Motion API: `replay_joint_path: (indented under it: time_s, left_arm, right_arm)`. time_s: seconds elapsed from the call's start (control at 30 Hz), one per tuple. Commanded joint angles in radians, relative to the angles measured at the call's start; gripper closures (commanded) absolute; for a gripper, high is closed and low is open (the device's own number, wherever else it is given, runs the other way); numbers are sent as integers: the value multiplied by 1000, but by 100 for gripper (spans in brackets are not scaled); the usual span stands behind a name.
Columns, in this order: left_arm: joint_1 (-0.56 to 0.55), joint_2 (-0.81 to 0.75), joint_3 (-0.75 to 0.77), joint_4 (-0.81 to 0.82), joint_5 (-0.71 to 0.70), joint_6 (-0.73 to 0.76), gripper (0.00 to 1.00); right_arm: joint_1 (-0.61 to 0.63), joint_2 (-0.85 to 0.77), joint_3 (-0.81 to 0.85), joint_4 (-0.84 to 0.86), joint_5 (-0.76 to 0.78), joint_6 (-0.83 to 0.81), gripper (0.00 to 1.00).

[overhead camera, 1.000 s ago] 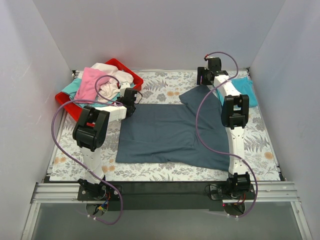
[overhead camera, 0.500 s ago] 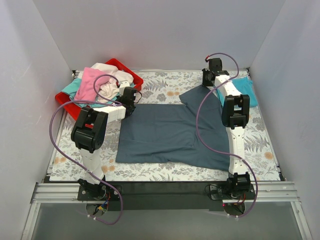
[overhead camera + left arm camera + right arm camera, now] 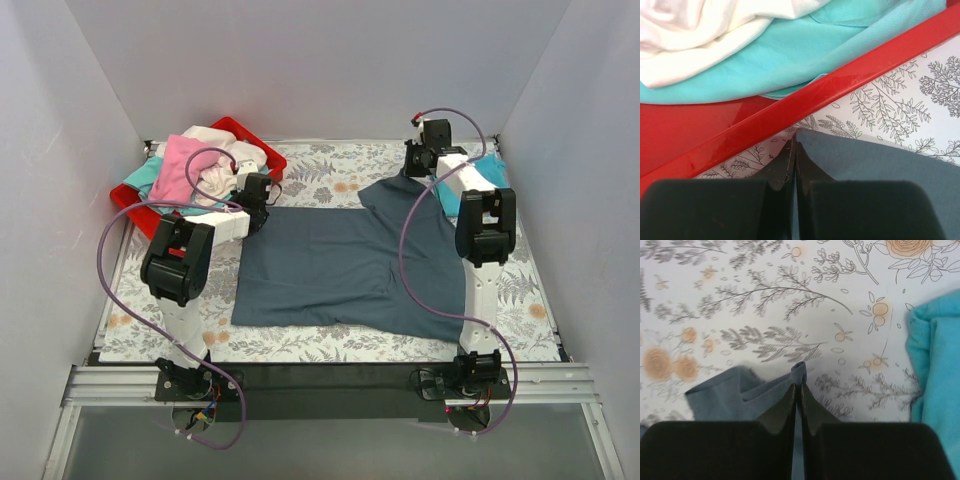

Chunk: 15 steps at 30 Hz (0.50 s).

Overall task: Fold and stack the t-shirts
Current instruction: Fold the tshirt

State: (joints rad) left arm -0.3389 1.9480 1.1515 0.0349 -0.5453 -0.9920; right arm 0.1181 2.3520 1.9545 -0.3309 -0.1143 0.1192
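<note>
At the upper left of the top view, the red tray (image 3: 850,70) sits on the floral table cover (image 3: 765,285). It holds a loose heap of shirts. The pink t-shirt (image 3: 178,168) is draped over the left side of the heap. The cream-white t-shirt (image 3: 700,30) is bunched beside it, toward the right. The teal t-shirt (image 3: 790,50) lies under the cream-white one and spills toward the tray's near rim.

Just right of the tray, the left gripper (image 3: 794,150) is down at the cloth. Its wrist view shows the fingers pressed together, pinching the far left corner of the slate grey-blue t-shirt (image 3: 330,265). That corner lies on the cover, just beside the tray's rim.

The grey-blue t-shirt fills the middle of the top view, spread mostly flat on the table cover. One sleeve points toward the upper right of the frame. The lower right part of the shirt runs under the right arm.

At the upper right, the right gripper (image 3: 797,387) is clamped on a small raised fold at the sleeve's edge, with the fingers closed tight around it. Bare floral cover lies beyond the fold.

Furthest right, the turquoise t-shirt (image 3: 940,370) lies on the cover near the back right corner, apart from the grey-blue sleeve.
</note>
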Motion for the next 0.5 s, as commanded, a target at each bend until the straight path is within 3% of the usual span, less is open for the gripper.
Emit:
replay_joint_path:
  time_s: [0.0, 0.27, 0.47]
  left_arm:
    - [6, -99, 8, 10, -50, 32, 100]
    - [8, -139, -16, 33, -56, 30, 100]
    - [8, -179, -64, 39, -47, 10, 100]
  right_arm:
    - [0, -203, -118, 171, -62, 22, 99]
    - [2, -578, -589, 446, -73, 79, 99]
    - [8, -765, -793, 461, -44, 83, 99]
